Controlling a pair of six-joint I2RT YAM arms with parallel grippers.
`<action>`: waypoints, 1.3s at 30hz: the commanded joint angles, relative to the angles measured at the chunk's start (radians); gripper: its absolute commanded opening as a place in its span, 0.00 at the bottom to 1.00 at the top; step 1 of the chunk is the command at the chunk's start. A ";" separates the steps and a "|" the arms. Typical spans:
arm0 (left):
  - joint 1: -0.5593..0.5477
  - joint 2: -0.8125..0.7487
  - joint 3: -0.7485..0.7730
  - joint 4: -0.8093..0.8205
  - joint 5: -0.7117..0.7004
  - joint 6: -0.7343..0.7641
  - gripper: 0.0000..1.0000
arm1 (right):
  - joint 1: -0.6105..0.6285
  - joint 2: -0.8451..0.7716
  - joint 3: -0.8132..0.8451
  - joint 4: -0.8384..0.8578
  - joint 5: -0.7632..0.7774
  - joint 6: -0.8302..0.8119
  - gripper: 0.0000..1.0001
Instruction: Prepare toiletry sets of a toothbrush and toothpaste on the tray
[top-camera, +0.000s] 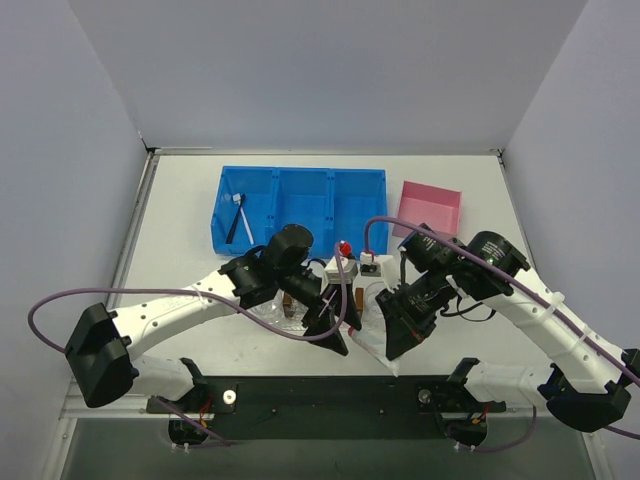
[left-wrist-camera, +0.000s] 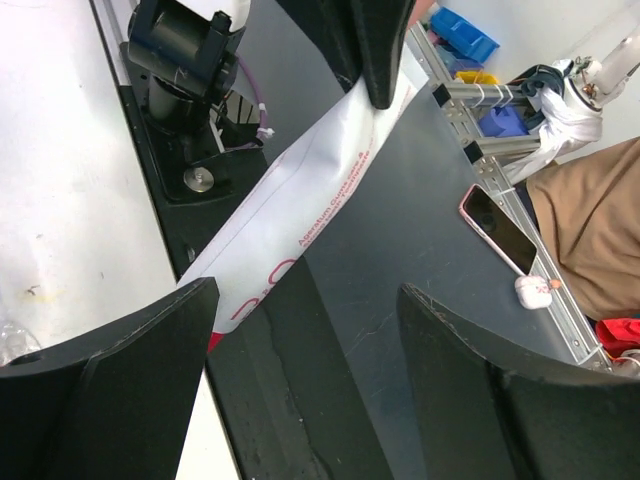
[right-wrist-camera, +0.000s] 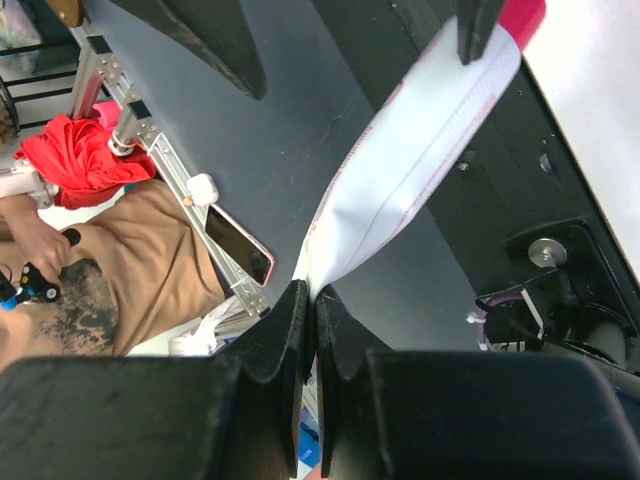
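Observation:
My right gripper (right-wrist-camera: 310, 290) is shut on the flat crimped end of a silvery-white toothpaste tube (right-wrist-camera: 420, 150) with a pink-red cap (right-wrist-camera: 522, 14), held in the air above the table's near edge. My left gripper (left-wrist-camera: 308, 290) is open, and the same tube (left-wrist-camera: 300, 200) runs slantwise past its left finger (left-wrist-camera: 120, 350). In the top view both grippers, left (top-camera: 338, 340) and right (top-camera: 392, 345), meet at front centre. The clear tray (top-camera: 262, 312) lies mostly hidden under the left arm. A black toothbrush (top-camera: 234, 226) and a white toothbrush (top-camera: 243, 216) lie in the blue bin. The black-capped tube is hidden.
The blue three-compartment bin (top-camera: 300, 205) stands at the back centre, and the small pink box (top-camera: 430, 208) is to its right. A small red thing (top-camera: 345, 247) shows between the two wrists. The black base rail (top-camera: 330, 395) runs along the near edge.

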 joint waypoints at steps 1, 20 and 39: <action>-0.016 0.024 -0.016 0.135 0.060 -0.079 0.83 | 0.015 0.001 0.012 0.045 -0.095 -0.010 0.00; -0.048 0.044 -0.087 0.304 0.114 -0.205 0.82 | 0.032 -0.019 -0.030 0.087 -0.119 -0.009 0.00; -0.079 0.116 -0.080 0.307 0.149 -0.274 0.66 | 0.034 -0.028 -0.011 0.122 -0.111 -0.005 0.00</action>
